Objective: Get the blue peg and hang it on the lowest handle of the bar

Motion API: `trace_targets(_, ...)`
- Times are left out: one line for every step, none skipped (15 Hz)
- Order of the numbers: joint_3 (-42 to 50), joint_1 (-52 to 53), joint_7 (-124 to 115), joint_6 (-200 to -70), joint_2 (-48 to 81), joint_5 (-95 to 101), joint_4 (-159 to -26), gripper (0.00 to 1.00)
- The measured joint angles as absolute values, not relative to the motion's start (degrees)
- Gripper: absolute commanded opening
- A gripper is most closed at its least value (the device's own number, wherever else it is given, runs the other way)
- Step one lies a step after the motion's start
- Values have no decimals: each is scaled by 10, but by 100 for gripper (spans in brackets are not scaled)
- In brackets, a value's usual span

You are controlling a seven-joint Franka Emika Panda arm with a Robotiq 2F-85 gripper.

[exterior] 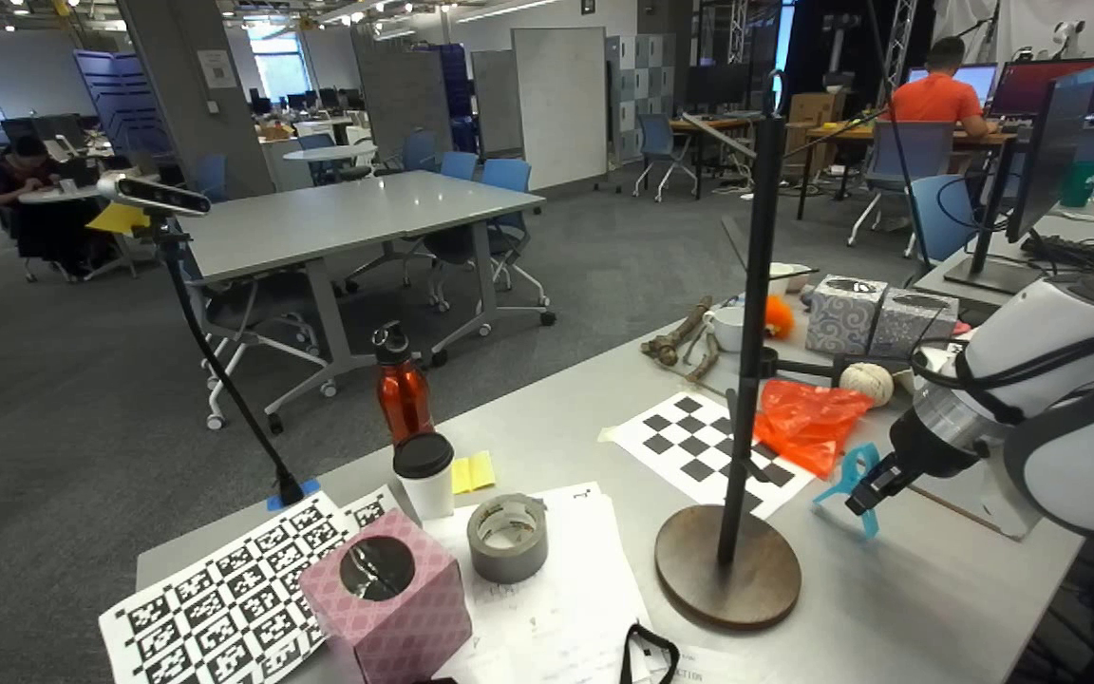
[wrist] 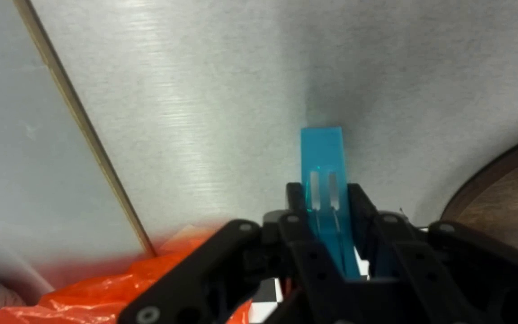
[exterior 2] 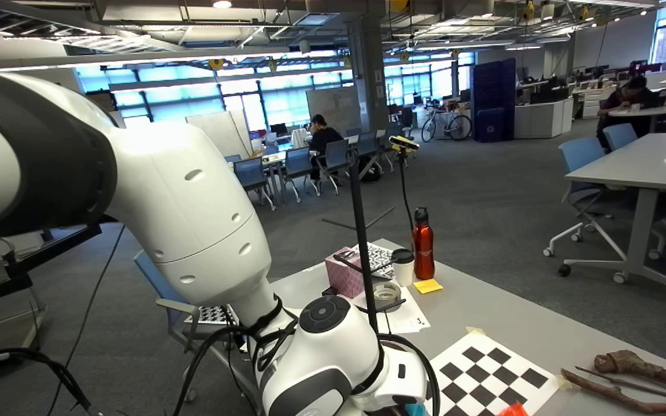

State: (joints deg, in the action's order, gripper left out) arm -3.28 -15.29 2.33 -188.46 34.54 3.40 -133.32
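Observation:
The light-blue peg (exterior: 858, 463) stands upright with splayed legs near the table top; whether its legs touch the table I cannot tell. My gripper (exterior: 862, 501) is around it, and in the wrist view both fingers of the gripper (wrist: 324, 191) press on the sides of the peg (wrist: 323, 148). The black bar (exterior: 758, 313) stands upright on a round brown base (exterior: 689, 579), to the left of the gripper. It has several short side handles, the lowest (exterior 2: 388, 306) low on the pole. The base edge (wrist: 511, 202) shows at right in the wrist view. My arm mostly hides the gripper in an exterior view.
An orange plastic bag (exterior: 808, 423) and a checkerboard sheet (exterior: 689, 437) lie near the gripper. A flat board (wrist: 61, 135) lies beside the peg. Tape (exterior: 509, 537), a pink box (exterior: 395, 598), a cup (exterior: 428, 484) and a red bottle (exterior: 405, 399) stand past the bar.

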Motion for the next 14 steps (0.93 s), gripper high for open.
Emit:
trace_targets(-33,-153,24,-1883,339,36,-1336,7)
trace_targets(-33,-154,24,-1881,331,39,-1340,7)
trace_targets(-33,-154,24,-1879,322,43,-1346,7)
trace_targets(-33,-154,25,-1876,311,47,-1353,7)
trace_targets(-34,-154,26,-1871,299,51,-1360,7)
trace_targets(-36,-154,28,-1864,286,53,-1368,7)
trace_targets(-39,-155,32,-1855,272,54,-1376,7)
trace_targets(-45,-158,35,-1845,258,54,-1385,7)
trace_targets(-55,-163,38,-1834,243,54,-1393,7)
trace_targets(-69,-173,43,-1821,229,54,-1402,7)
trace_targets(-86,-185,47,-1810,214,52,-1410,7)
trace_targets(-107,-201,52,-1798,200,52,-1418,7)
trace_targets(-131,-220,56,-1787,186,52,-1425,7)
trace_targets(-155,-239,61,-1777,172,51,-1432,7)
